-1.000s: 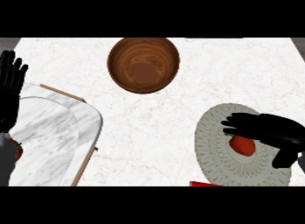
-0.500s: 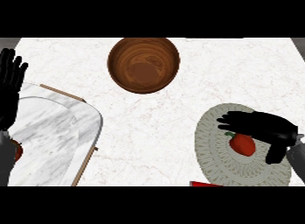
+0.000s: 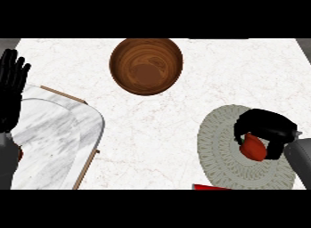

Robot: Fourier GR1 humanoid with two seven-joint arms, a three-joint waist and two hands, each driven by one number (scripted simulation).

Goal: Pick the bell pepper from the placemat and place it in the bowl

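Single head view, looking steeply down on the marble counter (image 3: pixel 184 89) from its near edge; both forearms enter from the sides, and the counter's far edge lies near the top.

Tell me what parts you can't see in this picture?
- Pepper: head view, its stem end hidden under the right hand curled round it on the placemat.
- Red thing: cut off by the bottom edge, so what it is stays unclear.
- Marble board: its left part is covered by the left hand and forearm.
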